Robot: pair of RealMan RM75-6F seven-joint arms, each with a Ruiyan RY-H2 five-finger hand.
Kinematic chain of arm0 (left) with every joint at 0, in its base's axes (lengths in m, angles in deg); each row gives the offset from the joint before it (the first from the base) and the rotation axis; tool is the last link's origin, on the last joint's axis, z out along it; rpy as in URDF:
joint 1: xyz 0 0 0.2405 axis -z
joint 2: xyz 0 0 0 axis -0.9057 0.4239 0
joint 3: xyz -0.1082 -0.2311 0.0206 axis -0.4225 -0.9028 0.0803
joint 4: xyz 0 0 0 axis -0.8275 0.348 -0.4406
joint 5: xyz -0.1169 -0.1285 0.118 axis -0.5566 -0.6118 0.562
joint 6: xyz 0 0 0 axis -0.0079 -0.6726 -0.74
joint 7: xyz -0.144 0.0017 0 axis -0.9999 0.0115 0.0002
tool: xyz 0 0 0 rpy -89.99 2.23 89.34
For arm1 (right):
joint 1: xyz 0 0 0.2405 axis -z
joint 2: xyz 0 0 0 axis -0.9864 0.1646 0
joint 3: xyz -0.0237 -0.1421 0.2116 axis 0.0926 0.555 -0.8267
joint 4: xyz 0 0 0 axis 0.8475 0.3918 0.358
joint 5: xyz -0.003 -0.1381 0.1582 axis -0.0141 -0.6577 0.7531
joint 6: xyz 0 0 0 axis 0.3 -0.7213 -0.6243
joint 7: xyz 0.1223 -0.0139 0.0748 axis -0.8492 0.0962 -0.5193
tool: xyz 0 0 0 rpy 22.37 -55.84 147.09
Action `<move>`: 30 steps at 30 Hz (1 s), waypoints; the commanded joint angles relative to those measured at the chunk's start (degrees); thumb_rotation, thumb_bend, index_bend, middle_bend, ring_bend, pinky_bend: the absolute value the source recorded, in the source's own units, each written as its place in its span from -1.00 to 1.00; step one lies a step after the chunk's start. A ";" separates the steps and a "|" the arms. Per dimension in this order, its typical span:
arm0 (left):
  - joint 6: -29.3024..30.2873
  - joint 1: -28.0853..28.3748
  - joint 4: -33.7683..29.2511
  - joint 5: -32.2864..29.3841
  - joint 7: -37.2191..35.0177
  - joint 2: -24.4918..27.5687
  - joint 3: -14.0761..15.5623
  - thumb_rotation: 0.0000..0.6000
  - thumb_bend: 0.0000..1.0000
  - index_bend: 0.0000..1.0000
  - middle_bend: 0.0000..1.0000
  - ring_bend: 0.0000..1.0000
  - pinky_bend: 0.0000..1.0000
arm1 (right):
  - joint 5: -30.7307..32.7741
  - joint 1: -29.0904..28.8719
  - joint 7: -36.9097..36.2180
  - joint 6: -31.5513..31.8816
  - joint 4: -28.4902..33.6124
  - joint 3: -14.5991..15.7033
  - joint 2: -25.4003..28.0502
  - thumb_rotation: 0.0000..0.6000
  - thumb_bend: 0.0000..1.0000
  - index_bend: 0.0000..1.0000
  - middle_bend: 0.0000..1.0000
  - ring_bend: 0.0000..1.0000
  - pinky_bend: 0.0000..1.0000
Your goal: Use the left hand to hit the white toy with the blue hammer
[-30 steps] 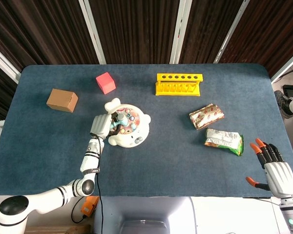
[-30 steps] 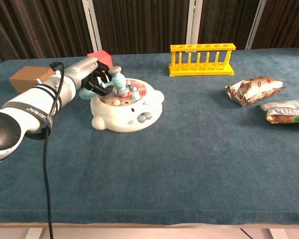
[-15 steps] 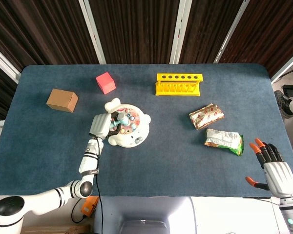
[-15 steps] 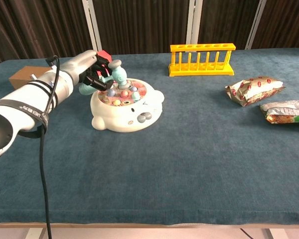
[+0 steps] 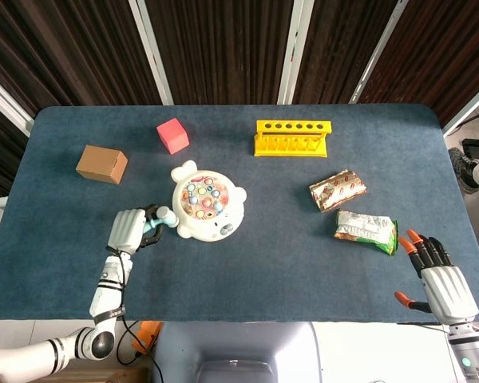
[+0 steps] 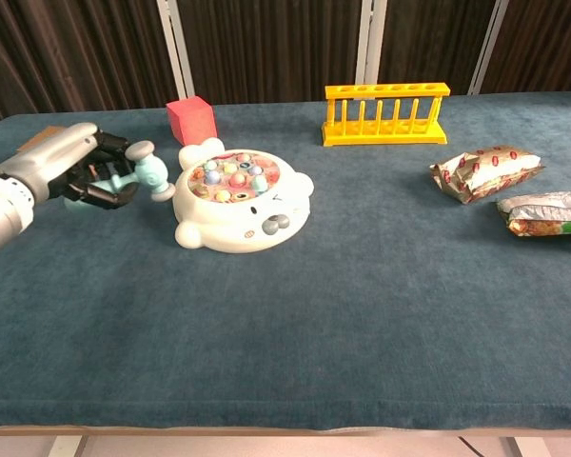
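The white bear-shaped toy (image 5: 207,208) (image 6: 240,204) with coloured pegs on top lies left of the table's middle. My left hand (image 5: 128,230) (image 6: 68,175) grips the pale blue hammer (image 5: 161,217) (image 6: 148,175) just left of the toy, the hammer head close to the toy's left edge and off its top. My right hand (image 5: 436,279) hangs at the table's front right corner with its orange-tipped fingers spread and nothing in them; the chest view does not show it.
A brown box (image 5: 101,163) and a red cube (image 5: 172,135) (image 6: 191,118) sit at the back left. A yellow rack (image 5: 293,138) (image 6: 385,113) stands at the back centre. Two snack packets (image 5: 338,189) (image 5: 366,230) lie on the right.
My left hand has pulled the hammer off the toy's top, moving left and toward the front edge. The toy's pegs are now uncovered. My right hand has shifted slightly.
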 commanded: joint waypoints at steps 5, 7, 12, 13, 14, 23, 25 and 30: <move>-0.48 -2.38 8.52 2.31 -4.53 -3.50 1.88 1.00 0.59 0.24 0.88 0.80 1.00 | -0.04 -0.16 0.45 -0.32 0.03 0.11 -0.33 1.00 -0.46 -1.00 -1.00 -1.00 -1.00; -0.34 -2.84 10.48 3.02 -5.09 -4.61 2.26 1.00 0.59 0.24 0.85 0.76 1.00 | 0.11 -0.16 0.44 -0.32 -0.02 0.05 -0.34 1.00 -0.46 -1.00 -1.00 -1.00 -1.00; -1.27 -3.17 13.92 4.10 -6.08 -6.50 2.48 1.00 0.55 0.23 0.78 0.65 1.00 | 0.21 -0.14 0.42 -0.29 0.01 0.05 -0.28 1.00 -0.46 -1.00 -1.00 -1.00 -1.00; -1.37 -3.23 14.44 4.42 -6.23 -6.82 2.50 1.00 0.55 0.23 0.77 0.63 1.00 | 0.17 -0.10 0.36 -0.19 0.02 0.06 -0.26 1.00 -0.46 -1.00 -1.00 -1.00 -1.00; -1.35 -3.30 14.83 4.74 -6.26 -7.06 2.57 1.00 0.54 0.23 0.74 0.59 1.00 | 0.14 -0.07 0.31 -0.12 0.03 0.08 -0.24 1.00 -0.46 -1.00 -1.00 -1.00 -1.00; -2.62 -3.85 17.64 6.91 -7.25 -8.32 3.04 1.00 0.41 0.09 0.42 0.30 0.64 | 0.04 -0.09 0.17 -0.10 -0.05 0.13 -0.19 1.00 -0.46 -1.00 -1.00 -1.00 -1.00; -3.02 -3.99 17.99 7.36 -7.41 -8.35 3.22 1.00 0.37 0.06 0.34 0.25 0.56 | -0.01 -0.06 0.17 -0.03 -0.01 0.15 -0.19 1.00 -0.46 -1.00 -1.00 -1.00 -1.00; -3.58 -4.39 18.33 8.13 -7.94 -8.44 3.36 1.00 0.30 -0.01 0.18 0.11 0.41 | 0.05 -0.08 0.21 -0.08 -0.02 0.15 -0.20 1.00 -0.46 -1.00 -1.00 -1.00 -1.00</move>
